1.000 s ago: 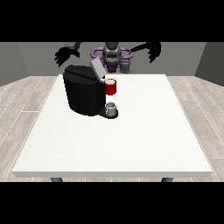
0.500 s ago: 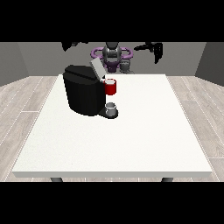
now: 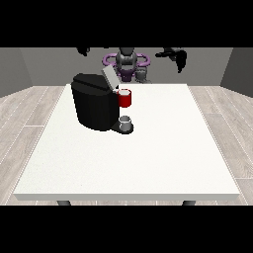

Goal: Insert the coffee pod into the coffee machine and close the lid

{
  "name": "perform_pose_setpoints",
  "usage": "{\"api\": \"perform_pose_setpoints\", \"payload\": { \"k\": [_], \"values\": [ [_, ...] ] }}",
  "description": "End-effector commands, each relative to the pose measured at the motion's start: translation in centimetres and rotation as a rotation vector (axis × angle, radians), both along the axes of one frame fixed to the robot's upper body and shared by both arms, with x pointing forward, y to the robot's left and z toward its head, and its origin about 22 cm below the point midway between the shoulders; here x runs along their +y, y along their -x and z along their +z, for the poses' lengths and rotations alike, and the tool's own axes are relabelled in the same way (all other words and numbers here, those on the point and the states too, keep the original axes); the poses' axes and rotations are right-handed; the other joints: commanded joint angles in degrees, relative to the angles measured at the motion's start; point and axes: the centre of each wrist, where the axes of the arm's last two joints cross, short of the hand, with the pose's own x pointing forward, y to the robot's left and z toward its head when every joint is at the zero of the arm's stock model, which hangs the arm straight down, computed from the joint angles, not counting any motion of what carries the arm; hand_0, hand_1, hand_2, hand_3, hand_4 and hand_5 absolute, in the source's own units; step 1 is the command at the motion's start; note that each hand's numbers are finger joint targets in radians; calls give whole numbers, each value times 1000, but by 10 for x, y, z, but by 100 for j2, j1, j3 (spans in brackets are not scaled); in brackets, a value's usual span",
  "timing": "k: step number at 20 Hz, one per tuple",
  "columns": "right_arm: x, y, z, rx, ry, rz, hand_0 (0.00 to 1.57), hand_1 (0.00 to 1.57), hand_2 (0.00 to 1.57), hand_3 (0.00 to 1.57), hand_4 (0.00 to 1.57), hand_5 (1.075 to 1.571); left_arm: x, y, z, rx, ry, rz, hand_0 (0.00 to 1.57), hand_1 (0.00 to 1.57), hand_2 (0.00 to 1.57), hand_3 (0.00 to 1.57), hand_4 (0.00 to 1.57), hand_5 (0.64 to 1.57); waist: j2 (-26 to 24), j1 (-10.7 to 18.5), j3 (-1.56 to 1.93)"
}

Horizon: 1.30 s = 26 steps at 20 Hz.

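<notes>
Up at the far edge, the hand at the view's left [image 3: 83, 50] is partly cut off by the top of the scene, so whether its fingers are wide or narrow cannot be told. The hand at the view's right [image 3: 176, 56] hangs well above the worktop [image 3: 163, 148] with its fingers drooping relaxed, holding nothing. The coffee machine [image 3: 94, 101] sits on the far left part of the worktop, its lid [image 3: 109, 76] tilted up and open. A red thing at the machine [image 3: 125, 98] shows just below the lid. On the machine's base stands a small grey thing [image 3: 126, 122], and whether that is the coffee pod cannot be made out. Compared with half a second ago, only the hand at the view's left has risen higher, now nearly out of sight.
</notes>
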Motion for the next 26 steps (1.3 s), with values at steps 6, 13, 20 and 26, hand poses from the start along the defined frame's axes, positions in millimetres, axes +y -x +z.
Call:
{"api": "perform_pose_setpoints", "payload": {
  "k": [6, 13, 20, 26],
  "values": [
    [30, -15, 7, 5, -1, 61, 0, 0, 0, 0, 0, 1571, 6, 24, 12, 8, 24, 35, 0, 0, 0, 0, 0, 1571, 276, 116, 1],
    [11, -39, 18, 18, -51, 62, 0, 0, 0, 0, 0, 1571, 5, 43, 21, -41, 18, 44, 0, 0, 0, 0, 0, 1571, 692, 28, 1],
    [12, -52, 9, -37, -29, 90, 0, 0, 0, 0, 0, 1571, 26, 46, 34, -115, 17, 77, 0, 0, 0, 0, 0, 1571, 1223, -81, 1],
    [18, -75, 24, -42, 18, 92, 0, 0, 0, 0, 0, 1571, 2, 49, 50, -142, 2, 61, 0, 0, 0, 0, 0, 1571, 1265, 133, 1]
  ]
}}
